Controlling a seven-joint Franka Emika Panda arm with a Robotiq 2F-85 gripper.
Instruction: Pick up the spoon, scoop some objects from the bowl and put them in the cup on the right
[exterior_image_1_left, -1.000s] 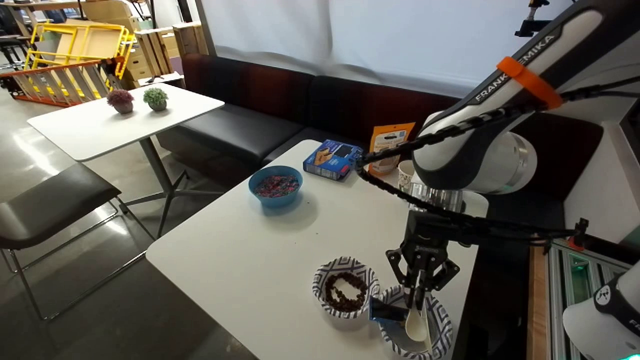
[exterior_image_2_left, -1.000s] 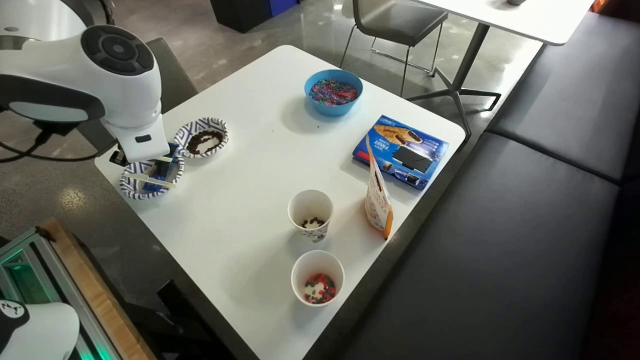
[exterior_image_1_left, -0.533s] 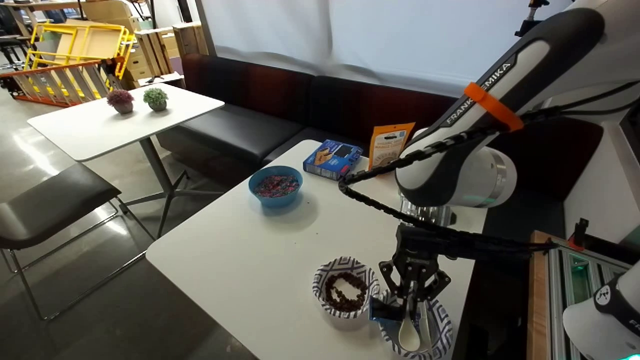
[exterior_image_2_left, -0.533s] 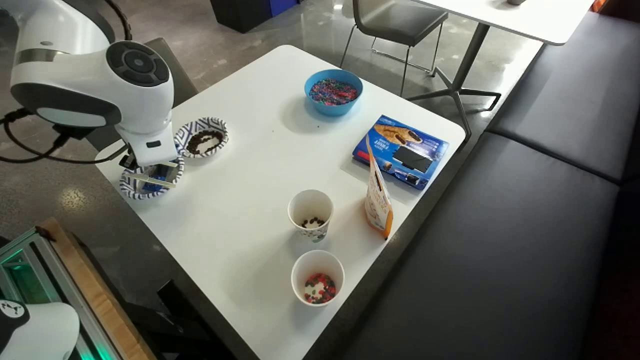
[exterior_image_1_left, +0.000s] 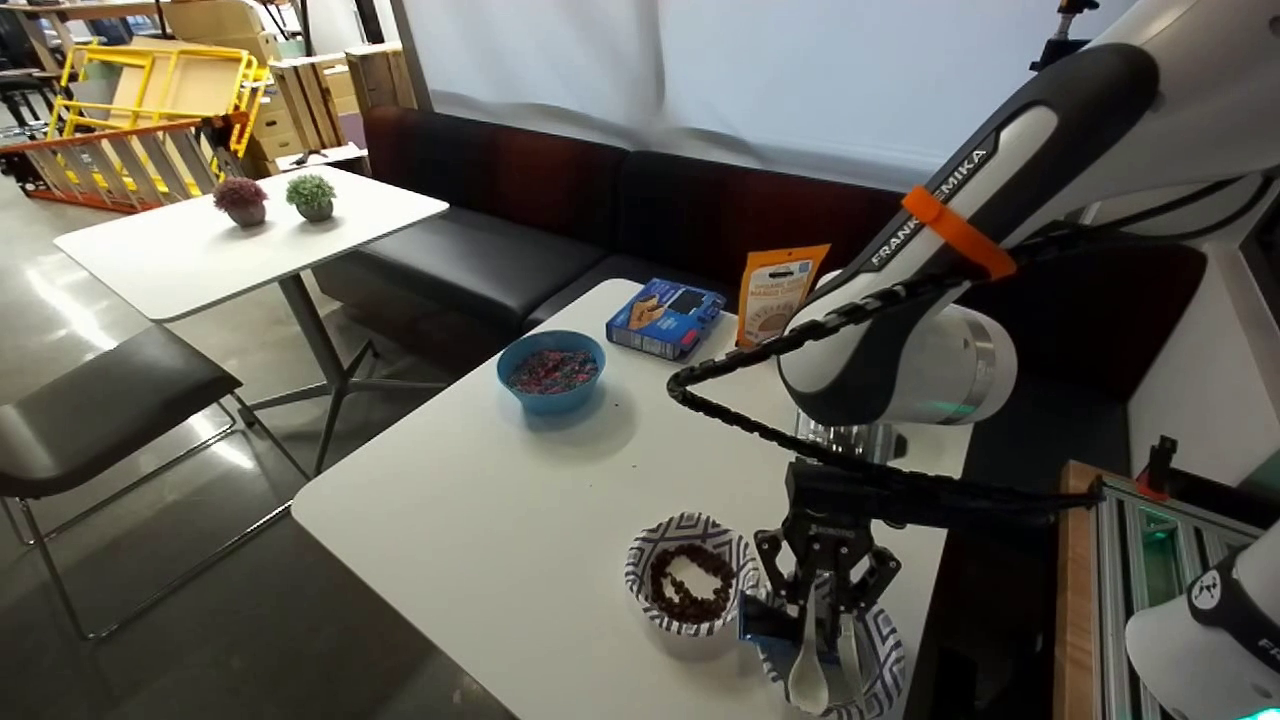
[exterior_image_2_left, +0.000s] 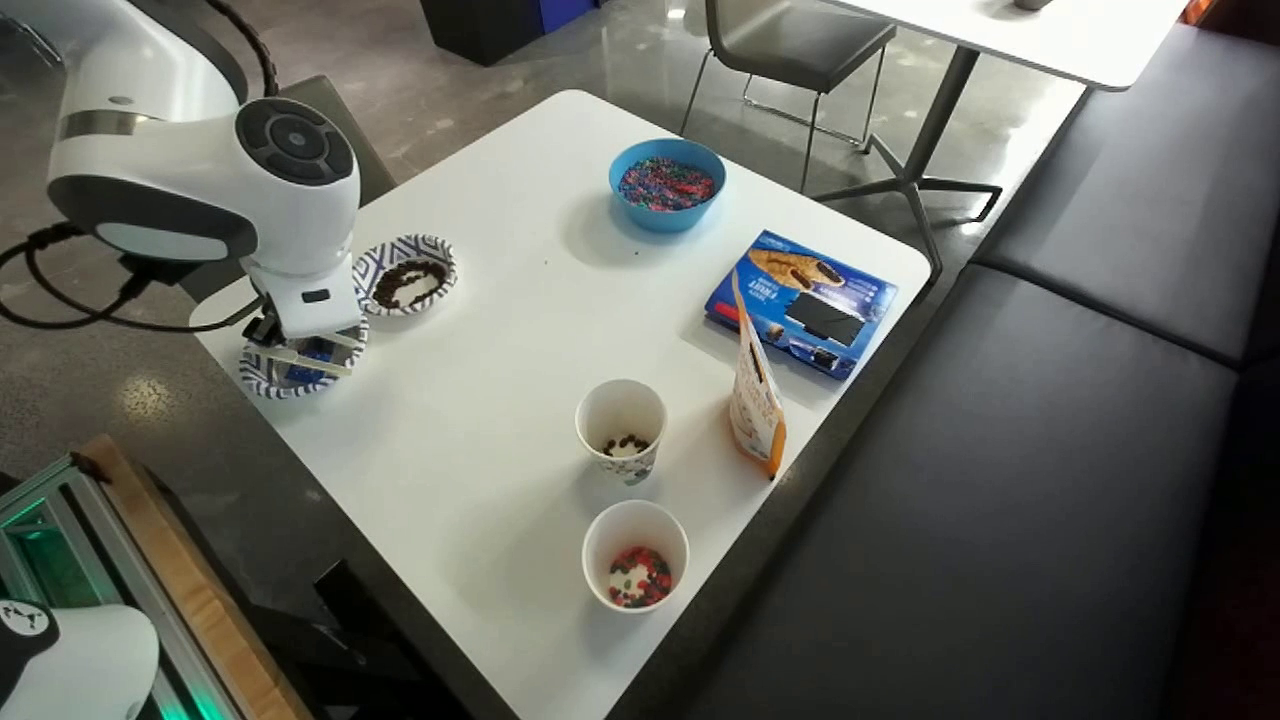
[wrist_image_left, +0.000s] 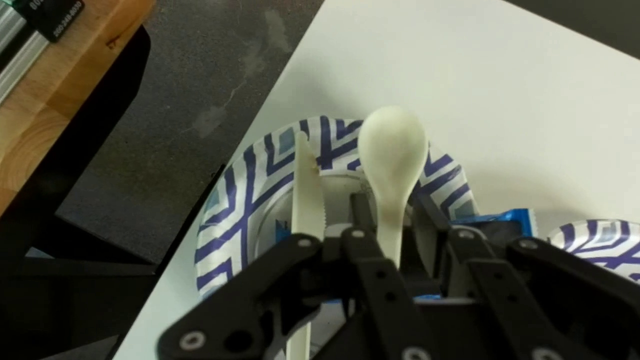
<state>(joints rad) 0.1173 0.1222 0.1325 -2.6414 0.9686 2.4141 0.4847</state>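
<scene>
The cream spoon (wrist_image_left: 392, 150) stands slanted over the flatter striped plate (wrist_image_left: 225, 240), its handle between the fingers of my gripper (wrist_image_left: 395, 205). The fingers are partly open, with a gap between the handle and one finger. An exterior view shows the spoon (exterior_image_1_left: 808, 682) below my gripper (exterior_image_1_left: 826, 635), low over the plate. The striped bowl (exterior_image_1_left: 690, 523) beside the plate holds a ring of dark pieces (exterior_image_1_left: 690, 612). In an exterior view, the plain white cup (exterior_image_2_left: 596, 555) holds red and dark pieces. Whether the spoon touches the plate is unclear.
A pale knife (wrist_image_left: 307, 195) and a blue wrapper (wrist_image_left: 522, 220) lie in the plate. A cup with dark markings (exterior_image_2_left: 590, 420) stands beside the plain cup. A blue bowl (exterior_image_2_left: 668, 218), a blue box (exterior_image_2_left: 770, 260) and an orange pouch (exterior_image_2_left: 765, 420) stand farther across the table.
My gripper has moved down and sideways over the plate, and the spoon has shifted with it. The fingers now look farther apart around the handle than before. The bowl and cups have not moved.
</scene>
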